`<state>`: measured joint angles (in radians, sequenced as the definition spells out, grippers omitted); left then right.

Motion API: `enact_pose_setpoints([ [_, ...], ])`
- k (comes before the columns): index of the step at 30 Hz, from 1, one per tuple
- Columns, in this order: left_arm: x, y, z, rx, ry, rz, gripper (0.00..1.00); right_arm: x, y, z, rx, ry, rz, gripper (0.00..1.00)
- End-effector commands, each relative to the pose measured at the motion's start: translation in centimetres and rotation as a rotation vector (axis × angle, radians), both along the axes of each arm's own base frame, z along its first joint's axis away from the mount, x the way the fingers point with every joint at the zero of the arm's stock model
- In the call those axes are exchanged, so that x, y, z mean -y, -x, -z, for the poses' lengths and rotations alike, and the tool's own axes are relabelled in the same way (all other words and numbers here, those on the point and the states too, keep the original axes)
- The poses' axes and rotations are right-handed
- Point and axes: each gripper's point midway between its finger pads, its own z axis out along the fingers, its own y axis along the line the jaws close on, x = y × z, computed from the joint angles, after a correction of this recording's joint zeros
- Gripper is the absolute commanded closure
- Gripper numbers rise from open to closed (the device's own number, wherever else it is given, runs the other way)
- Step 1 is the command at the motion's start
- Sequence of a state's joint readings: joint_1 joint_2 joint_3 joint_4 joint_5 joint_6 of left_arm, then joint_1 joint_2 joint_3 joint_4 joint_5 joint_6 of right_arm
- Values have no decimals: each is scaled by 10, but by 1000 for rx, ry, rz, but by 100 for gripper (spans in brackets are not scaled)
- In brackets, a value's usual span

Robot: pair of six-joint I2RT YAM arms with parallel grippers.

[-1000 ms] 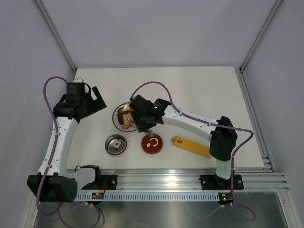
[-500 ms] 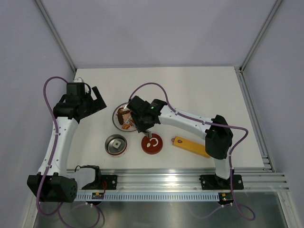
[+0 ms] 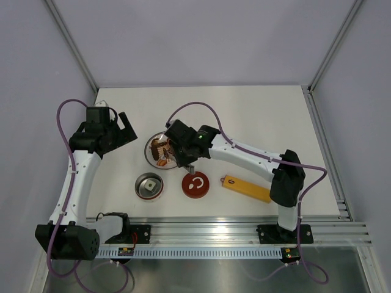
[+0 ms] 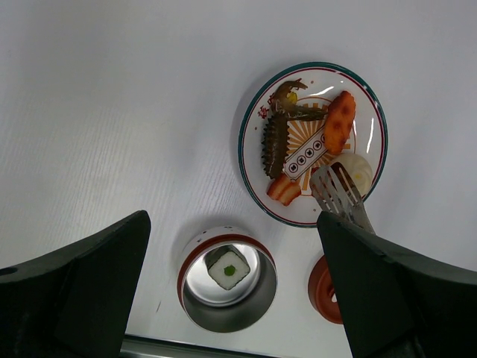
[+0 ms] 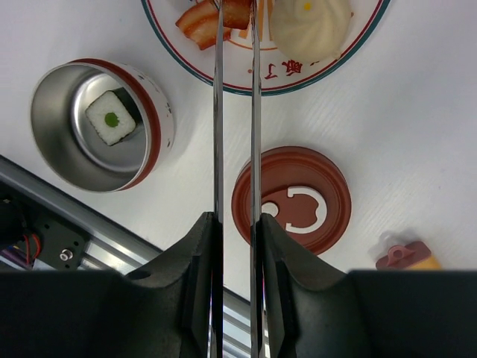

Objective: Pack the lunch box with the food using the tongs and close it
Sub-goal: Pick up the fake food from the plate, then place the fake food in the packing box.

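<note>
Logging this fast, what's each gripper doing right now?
Left gripper: open, holding nothing.
Right gripper: closed on the tongs, tips over the plate.

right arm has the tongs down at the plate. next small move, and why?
Probably ease the grip open slightly to let the tongs spread. The right gripper holds them with arms nearly parallel, reaching over the plate by the red-orange slices. The tips leave the wrist view, so the pinch is unconfirmed. The lunch box stands open nearby.
</note>
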<state>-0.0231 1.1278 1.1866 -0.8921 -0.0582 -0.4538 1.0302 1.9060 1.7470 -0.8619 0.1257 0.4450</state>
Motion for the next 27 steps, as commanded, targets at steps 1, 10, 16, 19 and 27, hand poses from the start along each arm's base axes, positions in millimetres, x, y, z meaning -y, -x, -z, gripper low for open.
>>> enact_pose_setpoints([
  [1,-5,-6,-13,70,-12,-24,1,-7,2,-73,123,-133,-12,79],
  [10,-8,-7,-22,91,-9,-41,1,-27,63,-87,105,-191,-241,78],
  [16,-10,-5,-26,102,-9,-60,1,-45,95,-67,59,-172,-347,78],
  [19,-10,-5,-27,104,-8,-62,1,-51,103,-61,46,-170,-374,77],
  [27,-10,-4,-29,106,-9,-55,1,-56,110,-34,10,-105,-394,73],
])
